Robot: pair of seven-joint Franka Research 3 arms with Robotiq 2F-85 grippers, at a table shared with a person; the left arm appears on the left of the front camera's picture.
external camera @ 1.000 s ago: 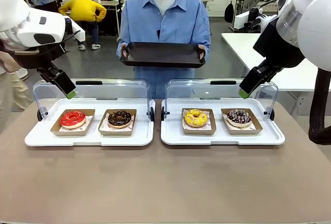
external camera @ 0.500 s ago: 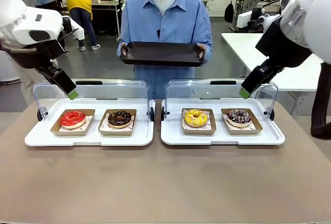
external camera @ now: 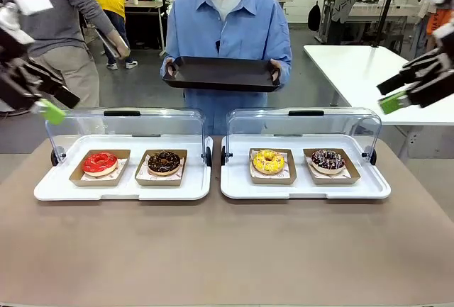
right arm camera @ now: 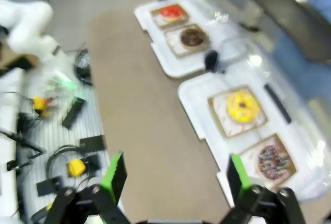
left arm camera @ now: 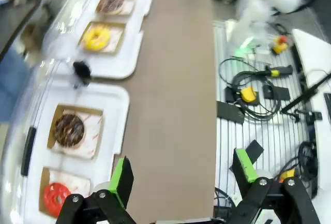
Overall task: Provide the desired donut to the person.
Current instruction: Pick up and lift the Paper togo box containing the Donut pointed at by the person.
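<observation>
Four ring donuts lie flat, holes upward, each on its own brown card square: a red-glazed donut [external camera: 100,162] and a chocolate donut [external camera: 164,162] on the left white tray [external camera: 50,190], and a yellow donut [external camera: 268,160] and a dark sprinkled donut [external camera: 328,159] on the right white tray [external camera: 376,188]. Each tray's clear lid [external camera: 124,126] is raised behind it. Being round, the donuts have no long axis of their own; as a row they run left to right across the brown table [external camera: 227,250], near its far edge. I cannot tell which one is wanted. The person [external camera: 227,27] stands at the far side, holding a black tray [external camera: 222,74] level in both hands, its long side parallel to the row. Compared with a second ago, I see both arms have swung up and outward from above the white trays: the left gripper [external camera: 60,105] is now at the picture's left edge and the right gripper [external camera: 391,93] at the right edge, both blurred. The donuts and black tray have not shifted. In my wrist views both pincers are spread wide with nothing between the green pads [left arm camera: 121,175].
</observation>
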